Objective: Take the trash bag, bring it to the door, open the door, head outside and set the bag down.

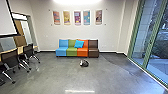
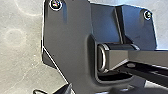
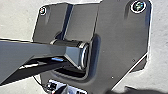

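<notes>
The bag (image 1: 84, 63), as I take that small dark bundle to be, seems still to be fetched, so the step in hand looks like the approach. Whether the jaws are wide or narrow I cannot tell. Bare floor (image 1: 55, 77) lies ahead, with chairs (image 1: 11, 59) to the left and glass (image 1: 156, 55) to the right. Farther on sits the bag, on the floor in front of the sofa (image 1: 72, 52). Reaching it likely calls for a straight drive, then bending low without nudging it.
</notes>
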Robot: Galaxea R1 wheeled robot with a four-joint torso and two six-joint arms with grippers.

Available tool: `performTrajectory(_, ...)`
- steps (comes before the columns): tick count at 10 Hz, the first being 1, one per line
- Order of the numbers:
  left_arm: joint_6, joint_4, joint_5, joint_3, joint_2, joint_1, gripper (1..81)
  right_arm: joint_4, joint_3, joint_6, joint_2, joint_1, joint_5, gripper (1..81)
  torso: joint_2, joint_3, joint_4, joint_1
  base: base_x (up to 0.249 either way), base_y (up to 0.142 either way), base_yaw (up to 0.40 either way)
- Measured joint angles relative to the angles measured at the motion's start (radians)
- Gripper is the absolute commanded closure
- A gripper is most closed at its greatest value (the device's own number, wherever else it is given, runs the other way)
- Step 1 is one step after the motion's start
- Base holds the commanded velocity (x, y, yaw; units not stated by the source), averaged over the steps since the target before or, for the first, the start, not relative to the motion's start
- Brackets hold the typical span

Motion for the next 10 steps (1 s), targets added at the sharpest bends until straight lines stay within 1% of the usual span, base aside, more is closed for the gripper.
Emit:
performTrajectory(9,0.0,0.0,0.0,0.0,-0.001,0.0,1.0,-0.007,0.0,0.0,0.0,0.001,0.001,1.0,0.0,0.0,0.0,0.001,0.162,0.0,0.0)
performTrajectory(10,0.0,0.0,0.0,0.0,-0.001,0.0,1.0,-0.008,0.0,0.0,0.0,0.001,0.001,1.0,0.0,0.0,0.0,0.0,0.162,0.064,0.0)
